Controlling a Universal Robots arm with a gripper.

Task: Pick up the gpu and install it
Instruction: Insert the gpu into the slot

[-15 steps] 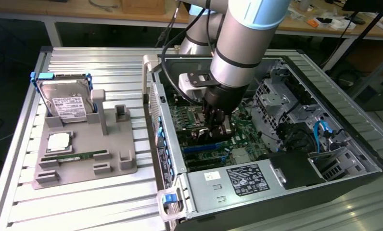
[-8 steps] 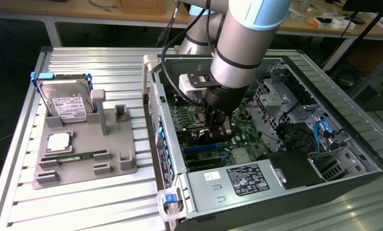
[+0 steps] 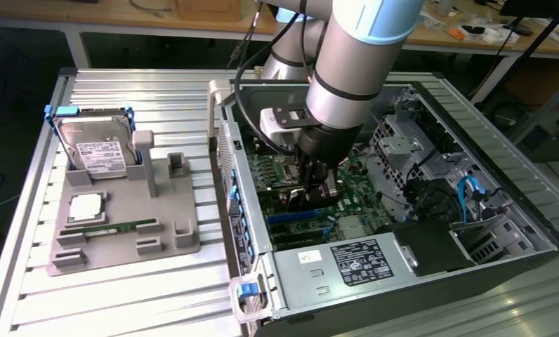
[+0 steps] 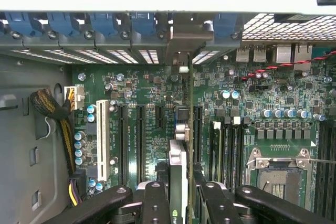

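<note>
I see the gpu edge-on in the wrist view: a thin green board with a black cooler on one face, standing upright over the motherboard in line with the black expansion slots. Its far end reaches the rear wall of the computer case, where the vented slot covers sit under blue latches. Near my end the card carries a small logo, too small for me to read. The end effector is clamped narrow on the gpu, one finger on each face.

In the exterior view, the power supply at six o'clock from the end effector has a black label with illegible fine print. At nine o'clock, outside the case, a grey holder on the table carries a white-labelled hard drive and a RAM stick.
</note>
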